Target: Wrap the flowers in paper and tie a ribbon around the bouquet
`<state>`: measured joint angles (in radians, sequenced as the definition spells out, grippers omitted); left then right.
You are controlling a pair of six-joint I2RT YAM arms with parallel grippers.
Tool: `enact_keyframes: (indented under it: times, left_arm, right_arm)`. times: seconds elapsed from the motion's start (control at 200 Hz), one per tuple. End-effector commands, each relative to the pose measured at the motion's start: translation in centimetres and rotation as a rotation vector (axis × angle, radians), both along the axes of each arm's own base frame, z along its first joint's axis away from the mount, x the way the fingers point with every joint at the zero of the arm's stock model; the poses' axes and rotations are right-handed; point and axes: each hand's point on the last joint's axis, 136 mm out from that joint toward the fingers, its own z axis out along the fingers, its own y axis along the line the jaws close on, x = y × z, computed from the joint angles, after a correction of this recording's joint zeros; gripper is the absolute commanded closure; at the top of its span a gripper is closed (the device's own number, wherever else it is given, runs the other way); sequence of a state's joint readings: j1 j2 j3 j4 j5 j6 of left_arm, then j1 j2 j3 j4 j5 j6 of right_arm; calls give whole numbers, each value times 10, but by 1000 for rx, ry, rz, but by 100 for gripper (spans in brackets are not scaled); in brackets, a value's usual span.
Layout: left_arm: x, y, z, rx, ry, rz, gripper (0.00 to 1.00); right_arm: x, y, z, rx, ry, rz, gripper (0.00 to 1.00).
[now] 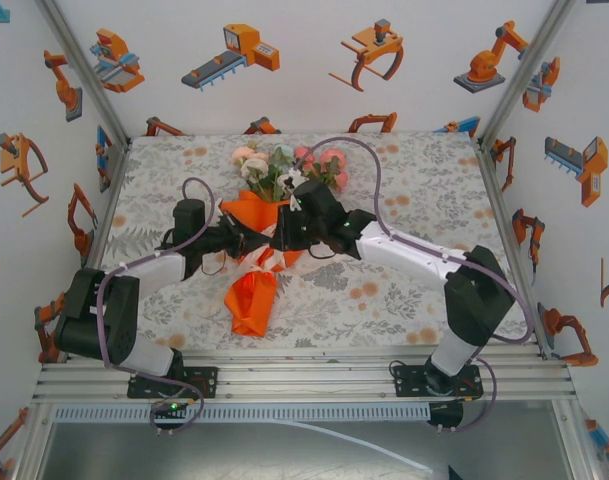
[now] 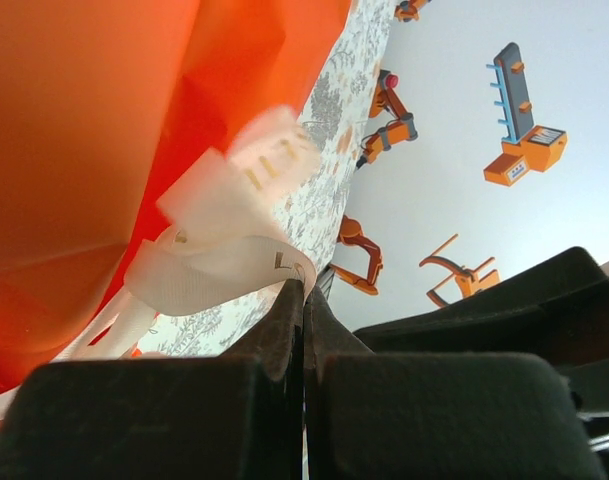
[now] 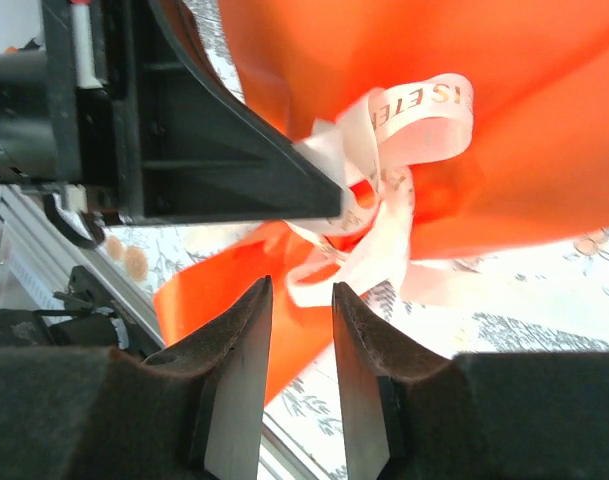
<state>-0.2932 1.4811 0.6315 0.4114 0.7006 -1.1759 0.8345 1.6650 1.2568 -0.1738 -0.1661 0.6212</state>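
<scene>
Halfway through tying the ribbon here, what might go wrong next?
1. The left gripper is shut on a strand of the ribbon; a hard pull might drag the bouquet sideways rather than tighten the knot.
2. The right gripper stands open beside the loose loops, holding nothing; the knot looks slack and may come undone.

The table [image 1: 424, 190] is covered by a leaf-printed cloth [image 1: 384, 290], and on its middle the bouquet [image 1: 252, 300] is laid, bound with the ribbon [image 1: 267, 262], roses toward the far edge.
</scene>
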Motion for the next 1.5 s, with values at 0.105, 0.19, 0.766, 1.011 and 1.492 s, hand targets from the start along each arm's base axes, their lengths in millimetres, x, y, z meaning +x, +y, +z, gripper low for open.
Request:
enact_keyframes:
  times: [0.105,0.19,0.766,1.011,1.492]
  left_arm:
    - [1,-1,-1,-22,2,-3,100]
    - [1,0,0,-25,2,-3,100]
    - [-8,20,-4,150,-6,10,100]
    - [-10,22,-11,173,22,-16,100]
    - [-9,22,-23,176,71,-49,100]
  right_arm:
    - [9,-15,-19,-57,-162,30,62]
    - [10,-20,-25,-96,-215,54,62]
    - [-33,14,-67,118,-88,80,84]
    - [-18,22,-55,203,-184,41,81]
    - [1,19,-45,198,-365,0,61]
